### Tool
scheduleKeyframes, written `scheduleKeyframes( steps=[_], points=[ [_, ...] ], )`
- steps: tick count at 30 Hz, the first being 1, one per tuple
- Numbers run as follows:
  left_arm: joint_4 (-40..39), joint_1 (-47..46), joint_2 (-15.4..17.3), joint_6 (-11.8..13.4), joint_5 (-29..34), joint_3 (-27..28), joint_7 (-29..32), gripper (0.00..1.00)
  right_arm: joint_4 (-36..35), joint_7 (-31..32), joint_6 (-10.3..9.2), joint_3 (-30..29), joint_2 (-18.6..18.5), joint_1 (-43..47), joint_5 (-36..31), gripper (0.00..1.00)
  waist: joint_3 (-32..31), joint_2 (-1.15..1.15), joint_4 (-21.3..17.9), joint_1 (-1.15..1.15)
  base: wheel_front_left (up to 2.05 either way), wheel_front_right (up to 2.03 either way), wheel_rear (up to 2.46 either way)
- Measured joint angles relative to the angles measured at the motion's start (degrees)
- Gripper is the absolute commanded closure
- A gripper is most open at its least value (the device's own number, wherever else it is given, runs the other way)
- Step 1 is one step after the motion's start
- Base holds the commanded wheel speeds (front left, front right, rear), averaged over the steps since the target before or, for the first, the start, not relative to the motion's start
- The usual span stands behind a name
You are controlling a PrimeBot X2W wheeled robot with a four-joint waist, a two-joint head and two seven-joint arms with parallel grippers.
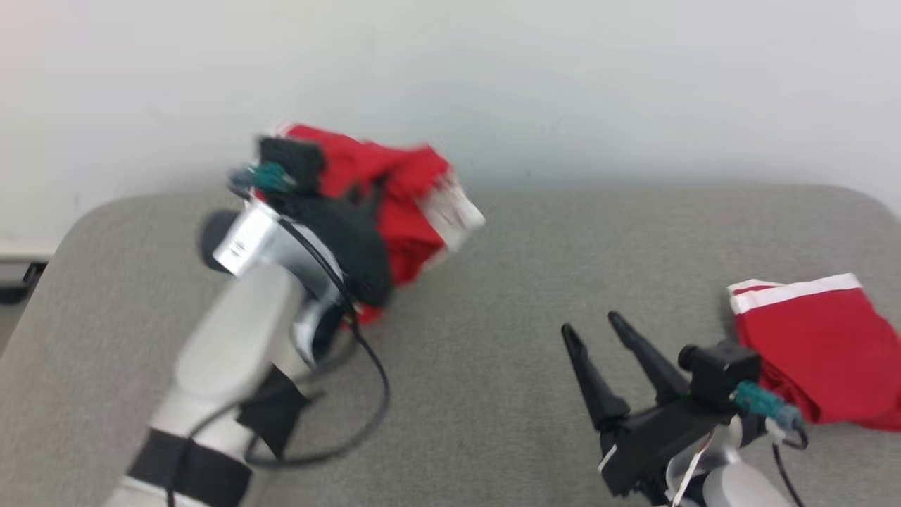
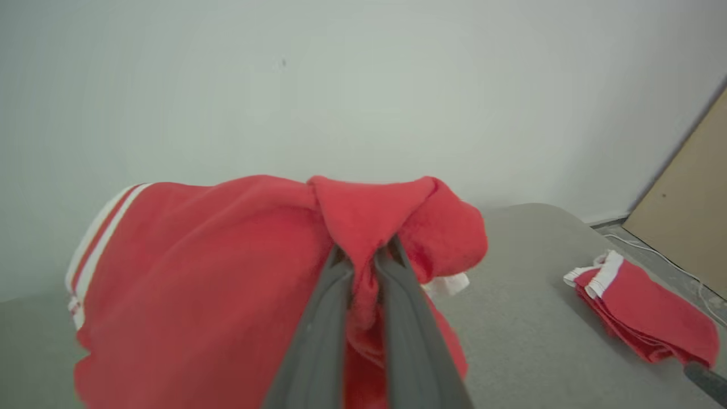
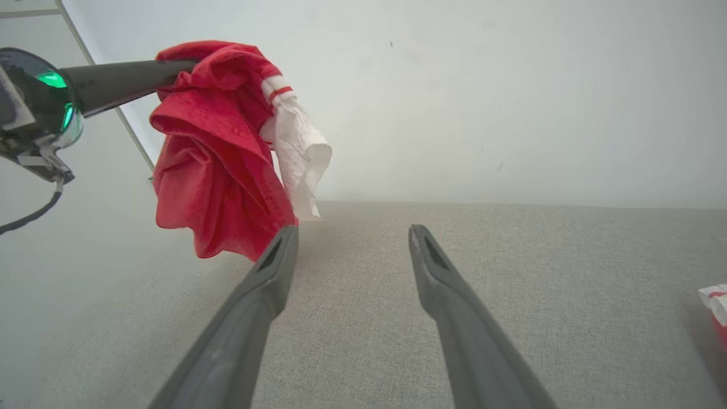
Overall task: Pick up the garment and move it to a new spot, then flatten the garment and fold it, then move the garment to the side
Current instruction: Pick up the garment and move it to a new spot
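The garment (image 2: 199,272) is red cloth with white striped trim, bunched and hanging in the air above the grey table's back left (image 1: 408,211). My left gripper (image 2: 366,250) is shut on a fold at its top. From the right wrist view the garment (image 3: 210,153) dangles from the left gripper's fingers (image 3: 130,82), a white part hanging on its right side. My right gripper (image 1: 590,325) stands open near the table's front right, holding nothing, fingers pointing toward the wall (image 3: 353,230).
A second red garment (image 1: 823,345) with white trim lies folded at the table's right edge, close beside my right wrist (image 2: 647,318). The grey fabric table (image 1: 493,282) ends at a pale wall. A brown board (image 2: 687,210) leans at the far right.
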Motion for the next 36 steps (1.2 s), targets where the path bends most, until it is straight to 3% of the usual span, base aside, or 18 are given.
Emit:
scheduleKeyframes(
  steps=[4, 5, 13, 18, 25, 26, 27, 28, 36],
  points=[
    [-8.09, 4.19, -0.16, 1.23, -5.58, -8.48, -0.09, 1.0, -0.18, -0.08, 0.01, 0.81, 0.25, 2.77, 0.01, 0.0, -2.24, 0.0, -2.49, 0.0, 0.0, 0.0, 0.0],
    [-8.09, 4.19, -0.16, 1.23, -5.58, -8.48, -0.09, 1.0, -0.18, -0.08, 0.01, 0.81, 0.25, 2.77, 0.01, 0.0, -2.24, 0.0, -2.49, 0.0, 0.0, 0.0, 0.0],
    [-14.68, 7.71, 0.0, 7.7, -10.27, -16.44, -0.09, 1.0, -1.51, -0.33, -0.08, 0.75, -0.21, 5.17, 0.01, 0.0, -4.84, 0.01, -9.01, 0.01, 0.0, 0.0, 0.0],
    [-13.33, 7.59, -0.03, 8.72, -10.56, -16.3, -0.56, 1.0, -2.46, -0.37, -0.08, 0.26, -0.78, 5.65, 0.01, 0.0, -5.16, 0.01, -12.2, 0.01, 0.0, 0.0, 0.0],
    [-5.44, 7.65, 0.0, 9.64, -9.53, -14.24, -0.57, 1.0, -3.5, -1.07, -0.8, -1.54, -1.59, 5.96, 0.07, 0.0, -4.23, 0.01, -14.82, 0.02, 0.0, 0.0, 0.0],
    [-4.52, 7.82, 0.0, 9.65, -9.51, -14.23, -0.56, 0.96, -3.5, -1.13, -0.89, -1.81, -1.77, 5.96, 0.08, 0.0, -3.99, 0.01, -14.89, 0.02, 0.0, 0.0, 0.0],
    [-3.45, 7.99, 0.16, 9.65, -9.4, -14.55, -0.45, 0.45, -3.52, -1.14, -1.02, -1.94, -1.86, 5.95, 0.09, 0.0, -3.79, 0.01, -14.93, 0.02, 0.0, 0.0, 0.0],
    [-2.57, 8.34, 0.56, 9.65, -8.96, -15.05, -0.19, 0.0, -3.63, -1.14, -1.05, -2.08, -1.89, 5.99, 0.18, 0.0, -3.64, 0.02, -14.92, 0.02, 0.0, 0.0, 0.0],
    [3.37, 11.06, 4.59, 9.72, -6.02, -17.68, 1.54, 0.0, -4.38, -1.68, -1.58, -2.87, -1.97, 6.15, 0.35, 0.0, -3.04, 0.01, -13.41, 0.02, 0.0, 0.0, 0.0]
  ],
)
